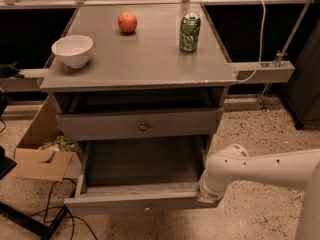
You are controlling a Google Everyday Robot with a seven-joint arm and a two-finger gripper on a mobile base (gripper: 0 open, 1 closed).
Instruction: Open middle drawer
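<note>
The middle drawer (pixel 135 201) is pulled far out of the grey cabinet. Its low flat front carries a tiny round knob (pixel 146 208), and its inside is empty. My white arm (pixel 270 169) reaches in from the right. My gripper (pixel 206 196) is at the right end of the drawer's front, mostly hidden behind the wrist and the drawer front. The taller drawer with the brass knob (pixel 143 126) sits above it, partly open. The lowest drawer is hidden beneath the open one.
On the cabinet top (pixel 145 59) stand a white bowl (pixel 72 50), a red apple (pixel 127 22) and a green can (pixel 190 32). A cardboard box (pixel 40 154) and cables (pixel 55 219) lie on the floor at the left. A dark cabinet (pixel 306 84) stands at the right.
</note>
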